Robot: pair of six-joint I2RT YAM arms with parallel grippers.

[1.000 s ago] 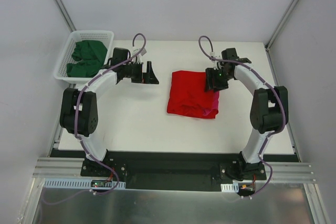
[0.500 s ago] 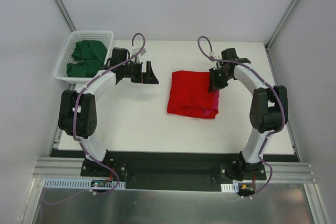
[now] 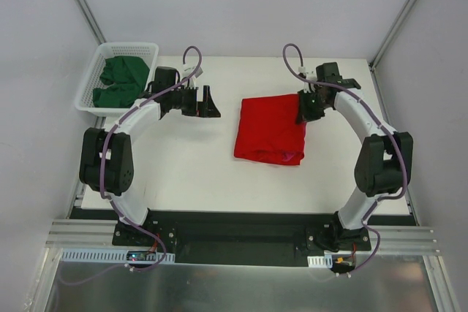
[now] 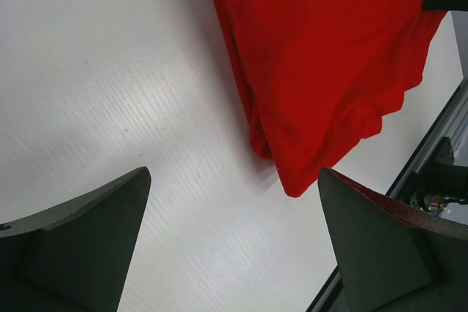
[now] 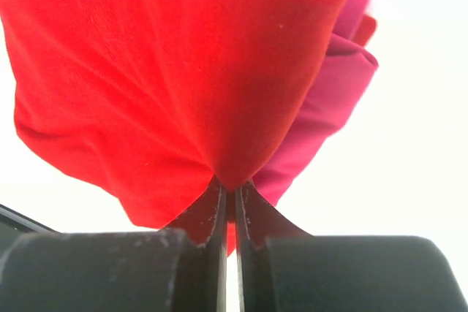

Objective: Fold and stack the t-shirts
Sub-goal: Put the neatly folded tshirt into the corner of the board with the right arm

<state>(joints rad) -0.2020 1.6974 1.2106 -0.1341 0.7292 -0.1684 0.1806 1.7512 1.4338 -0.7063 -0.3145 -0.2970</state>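
Observation:
A bright red t-shirt (image 3: 267, 126) (image 4: 322, 49) (image 5: 161, 71) lies folded at the table's middle right, over a magenta-pink t-shirt (image 3: 294, 156) (image 5: 333, 107) that peeks out at its edge. My right gripper (image 3: 305, 107) (image 5: 229, 189) is shut on the red shirt's far right edge, with the cloth pinched between its fingertips. My left gripper (image 3: 208, 101) (image 4: 234, 202) stands open over bare table, left of the red shirt, with nothing between its fingers. Dark green t-shirts (image 3: 121, 82) lie crumpled in the basket.
A white lattice basket (image 3: 150, 52) stands at the table's far left corner. White walls close in the back and sides. The black rail with both arm bases runs along the near edge (image 3: 241, 231).
My right gripper has closed on the red shirt's edge and drawn it a little right and back. The left arm has stayed still.

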